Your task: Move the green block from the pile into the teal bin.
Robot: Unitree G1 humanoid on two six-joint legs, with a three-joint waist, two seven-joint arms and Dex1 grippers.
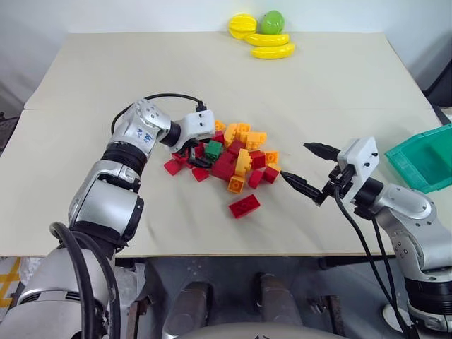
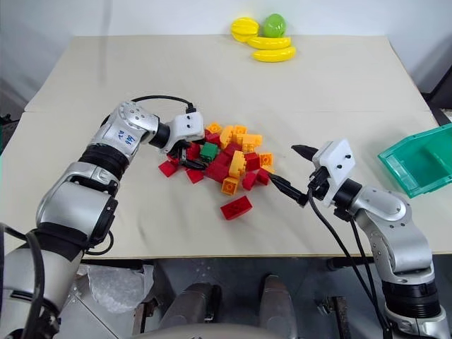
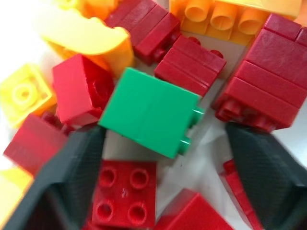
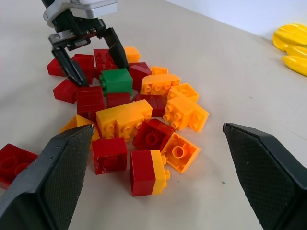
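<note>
Straddling green block (image 3: 151,111): left gripper (image 4: 88,60)

Beige table (image 1: 339,106) — brick pile (image 1: 233,159) mid-table, toy fruit (image 1: 263,35) at far edge.

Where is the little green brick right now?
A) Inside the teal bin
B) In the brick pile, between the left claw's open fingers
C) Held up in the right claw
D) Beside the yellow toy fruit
B: the green block lies among the pile, with the left gripper straddling it, fingers apart.
</note>
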